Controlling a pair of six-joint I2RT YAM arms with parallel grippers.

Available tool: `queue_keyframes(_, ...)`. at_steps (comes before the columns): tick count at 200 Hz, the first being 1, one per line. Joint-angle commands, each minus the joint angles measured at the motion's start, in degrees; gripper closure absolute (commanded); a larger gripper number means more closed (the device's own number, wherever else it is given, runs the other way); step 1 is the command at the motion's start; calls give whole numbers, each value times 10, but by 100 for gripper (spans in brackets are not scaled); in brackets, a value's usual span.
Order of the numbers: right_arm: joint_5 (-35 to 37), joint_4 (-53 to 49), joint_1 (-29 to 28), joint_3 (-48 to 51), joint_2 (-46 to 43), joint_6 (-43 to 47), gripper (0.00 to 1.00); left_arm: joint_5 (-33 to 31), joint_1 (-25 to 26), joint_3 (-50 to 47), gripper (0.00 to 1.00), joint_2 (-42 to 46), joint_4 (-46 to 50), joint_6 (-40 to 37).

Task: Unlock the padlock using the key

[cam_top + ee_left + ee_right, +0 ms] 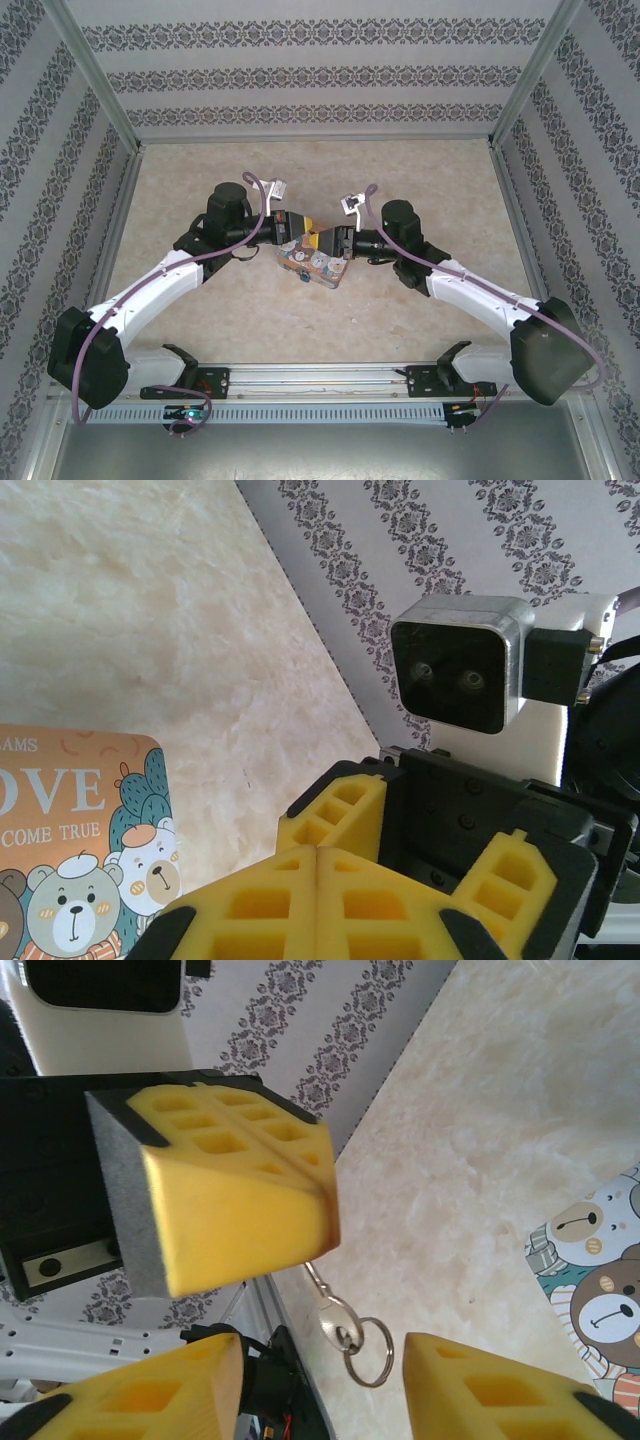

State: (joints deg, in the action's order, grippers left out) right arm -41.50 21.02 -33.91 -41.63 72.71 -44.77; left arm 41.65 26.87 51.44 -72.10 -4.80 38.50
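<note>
The key, a small silver one with a split ring on it, hangs from my left gripper. Its thin blade runs up between the left's shut yellow fingers. The padlock is hidden. My right gripper is open, one finger on each side of the key's head and neither touching it. From above, the left gripper and the right gripper meet tip to tip over the table's middle. In the left wrist view my left gripper has its pads pressed flat together.
An orange-and-teal "LOVE" tin with cartoon bears lies on the beige table right under both grippers; the tin shows beside the left's fingers and the tin beside the right's. Patterned walls enclose the table on three sides.
</note>
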Motion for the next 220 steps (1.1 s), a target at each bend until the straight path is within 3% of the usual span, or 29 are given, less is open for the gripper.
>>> queue_keyframes(1,-9,27,-6,-17,4,9,59,10,-6,-6,100,-1,-28,7)
queue_keyframes(67,-5,29,-6,-22,12,9,77,12,-6,-10,100,1,-28,5)
queue_keyframes(118,3,27,-5,-12,8,12,100,6,-7,-11,100,8,-25,1)
queue_keyframes(133,10,23,-5,-8,4,15,100,1,-9,-12,100,11,-23,1)
queue_keyframes(181,47,-30,-5,1,-8,45,100,-57,-32,-25,63,55,15,-12)
queue_keyframes(195,56,-45,-6,5,-8,54,100,-91,-37,-34,56,77,45,-29)
queue_keyframes(220,75,-55,-6,15,-3,62,100,-175,-38,-54,33,125,100,-67)
